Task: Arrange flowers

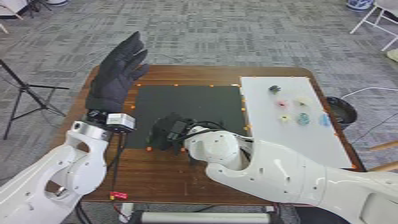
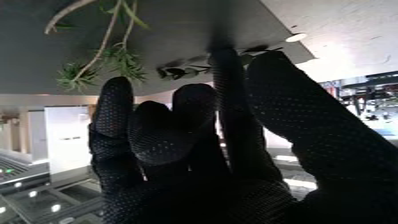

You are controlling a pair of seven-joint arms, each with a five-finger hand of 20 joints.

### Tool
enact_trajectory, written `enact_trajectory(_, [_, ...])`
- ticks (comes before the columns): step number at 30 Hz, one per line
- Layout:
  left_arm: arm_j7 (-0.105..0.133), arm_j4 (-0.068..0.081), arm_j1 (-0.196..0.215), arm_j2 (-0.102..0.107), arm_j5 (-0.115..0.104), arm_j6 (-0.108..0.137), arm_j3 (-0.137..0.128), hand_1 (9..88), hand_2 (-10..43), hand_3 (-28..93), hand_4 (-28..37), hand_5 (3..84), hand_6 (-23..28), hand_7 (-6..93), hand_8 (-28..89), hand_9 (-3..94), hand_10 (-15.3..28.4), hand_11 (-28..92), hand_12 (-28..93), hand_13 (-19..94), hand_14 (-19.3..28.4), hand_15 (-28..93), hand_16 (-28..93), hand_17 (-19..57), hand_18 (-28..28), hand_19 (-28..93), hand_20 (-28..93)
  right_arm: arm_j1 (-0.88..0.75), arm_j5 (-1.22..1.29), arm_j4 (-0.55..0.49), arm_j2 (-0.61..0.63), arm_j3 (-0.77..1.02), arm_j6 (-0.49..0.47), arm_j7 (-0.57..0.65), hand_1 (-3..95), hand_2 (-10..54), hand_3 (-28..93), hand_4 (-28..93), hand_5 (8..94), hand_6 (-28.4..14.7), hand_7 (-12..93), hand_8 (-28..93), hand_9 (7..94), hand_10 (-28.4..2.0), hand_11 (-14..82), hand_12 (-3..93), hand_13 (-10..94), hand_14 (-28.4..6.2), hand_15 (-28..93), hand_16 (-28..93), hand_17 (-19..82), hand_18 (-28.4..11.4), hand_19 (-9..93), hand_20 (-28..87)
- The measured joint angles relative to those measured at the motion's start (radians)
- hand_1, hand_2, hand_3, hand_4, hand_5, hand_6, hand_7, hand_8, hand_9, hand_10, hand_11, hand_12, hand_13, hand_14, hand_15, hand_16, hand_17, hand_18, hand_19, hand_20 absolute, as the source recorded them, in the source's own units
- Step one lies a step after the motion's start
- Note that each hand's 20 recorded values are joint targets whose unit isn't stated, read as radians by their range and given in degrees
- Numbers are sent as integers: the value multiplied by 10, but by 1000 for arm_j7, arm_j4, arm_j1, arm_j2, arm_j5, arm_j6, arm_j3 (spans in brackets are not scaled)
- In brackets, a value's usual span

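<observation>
Crowding the dark-leaved sprig, my right hand in its black fabric glove is over the near part of the dark grey mat; I cannot tell whether it is grasping that sprig or is released. Near it on the mat are green needle-leaved stems. A low sweep could snag these, and too hard a squeeze could crush the leaves or let a thin stalk roll away. My left hand, gloved in black fabric, is released, fingers straight, beside the mat. To the right, a pink flower head and a blue flower head lie close together on the white board; a careless forearm could knock them out of place.
</observation>
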Motion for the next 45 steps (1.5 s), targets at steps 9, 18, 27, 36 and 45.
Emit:
enact_trajectory(9, [0,0,5,-1,0,-1,-8,249,-70,672,-270,241,12,148,-66,166,88,122,224,118,113,133,111,-139,183,309,127,12,-4,-1,1,-16,0,11,288,6,932,-155,507,29,175,-116,532,-142,620,769,575,-151,932,488,199,-215,712,496])
enact_trajectory(18, [1,0,5,-3,0,0,-9,250,-69,670,-271,241,13,148,-66,166,87,121,224,118,113,132,112,-139,183,308,127,53,2,16,-1,-51,9,31,288,5,932,-154,506,27,172,-116,532,-142,620,768,574,-150,932,487,199,-215,712,496])
enact_trajectory(27, [2,0,3,-5,0,0,-6,250,-69,670,-270,242,12,146,-67,166,88,120,224,118,113,131,112,-138,183,309,127,58,8,40,-7,-45,21,41,289,5,932,-156,504,26,170,-115,532,-142,619,768,575,-150,932,487,198,-215,712,496])
enact_trajectory(36, [4,3,-7,-7,0,0,7,249,-69,671,-270,241,12,147,-66,166,87,122,225,118,112,132,112,-138,182,309,127,79,9,74,-24,-60,31,50,289,7,932,-161,503,25,168,-114,533,-142,621,765,575,-149,932,486,199,-215,712,496])
enact_trajectory(45, [5,9,-22,-12,0,-1,17,250,-69,671,-270,241,12,146,-66,167,88,121,225,118,113,132,112,-138,183,309,127,84,13,95,-41,-63,38,65,287,7,932,-162,503,26,170,-114,534,-142,622,760,575,-149,932,487,199,-215,712,495])
